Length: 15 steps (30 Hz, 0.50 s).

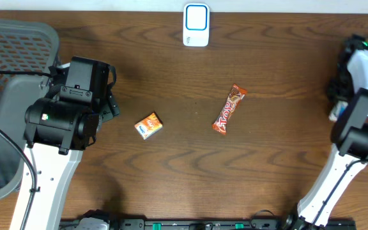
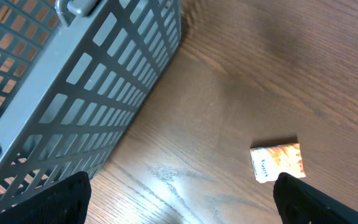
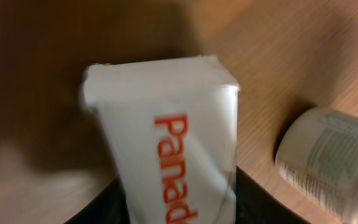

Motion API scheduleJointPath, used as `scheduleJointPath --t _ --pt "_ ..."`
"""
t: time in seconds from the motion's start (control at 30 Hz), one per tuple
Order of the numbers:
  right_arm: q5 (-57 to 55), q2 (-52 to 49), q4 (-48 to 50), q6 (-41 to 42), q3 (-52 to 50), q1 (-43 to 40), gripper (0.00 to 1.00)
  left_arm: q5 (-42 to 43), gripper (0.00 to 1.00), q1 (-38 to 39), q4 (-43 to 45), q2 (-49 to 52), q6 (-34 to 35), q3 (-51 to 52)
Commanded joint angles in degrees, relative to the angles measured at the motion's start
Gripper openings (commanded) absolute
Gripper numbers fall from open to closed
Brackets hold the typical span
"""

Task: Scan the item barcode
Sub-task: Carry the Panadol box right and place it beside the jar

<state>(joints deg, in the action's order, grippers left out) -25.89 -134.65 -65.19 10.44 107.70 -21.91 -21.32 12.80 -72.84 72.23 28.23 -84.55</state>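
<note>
Well, right of the scanner [image 1: 196,25], my right end effector [image 3: 176,208] straddles the white box [image 3: 166,124] lengthwise; pinching or not, I cannot tell.

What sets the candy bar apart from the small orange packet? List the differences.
The candy bar is long and narrow; the orange packet is short, nearly square. The candy bar is red-brown with white lettering; the orange packet is orange with a white patch. Both lie flat on the wooden table, untouched.
</note>
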Motion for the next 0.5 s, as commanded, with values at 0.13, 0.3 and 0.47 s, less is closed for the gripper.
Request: scheduleJointPath --t 0.13,0.3,0.47 --pt "0.96 1.79 0.31 2.01 -0.48 -10.16 0.57 -0.79 0.94 -0.31 -0.02 0.11 -0.55 0.02" --pt "6.27 6.75 -0.63 1.95 1.18 -12.63 0.79 -0.79 0.94 -0.31 -0.04 0.11 -0.55 0.02" --pt "19.74 14.93 0.28 1.86 4.57 -11.67 0.99 -0.79 0.94 -0.31 -0.02 0.11 -0.55 0.02"
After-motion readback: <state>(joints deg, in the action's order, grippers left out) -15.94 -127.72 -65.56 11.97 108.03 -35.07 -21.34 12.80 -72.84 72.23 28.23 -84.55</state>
